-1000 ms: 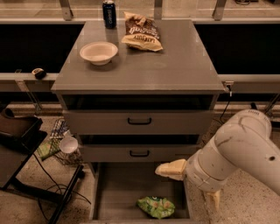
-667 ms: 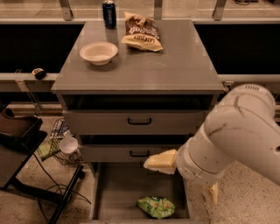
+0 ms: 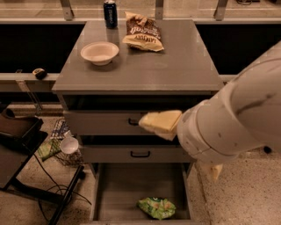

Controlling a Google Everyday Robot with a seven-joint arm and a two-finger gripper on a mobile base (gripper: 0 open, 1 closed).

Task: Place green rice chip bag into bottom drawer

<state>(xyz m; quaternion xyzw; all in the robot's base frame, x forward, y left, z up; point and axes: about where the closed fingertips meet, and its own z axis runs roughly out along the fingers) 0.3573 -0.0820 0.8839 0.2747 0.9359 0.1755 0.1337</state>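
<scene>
The green rice chip bag (image 3: 156,207) lies flat in the open bottom drawer (image 3: 127,184), near its front edge and a little right of centre. Nothing touches the bag. My gripper (image 3: 159,122) shows as a pale yellow tip at the end of the big white arm (image 3: 232,118). It hangs in front of the top drawer's face, well above the bag, and points mostly down. It holds nothing that I can see.
The two upper drawers with black handles (image 3: 139,154) are closed. On the cabinet top stand a white bowl (image 3: 99,52), a brown-and-yellow chip bag (image 3: 142,36) and a dark can (image 3: 110,13). A black stand, cables and clutter (image 3: 61,147) sit on the floor at the left.
The arm has risen and swung left, from beside the bottom drawer up to the top drawer's face. The green bag has stayed where it lies in the drawer.
</scene>
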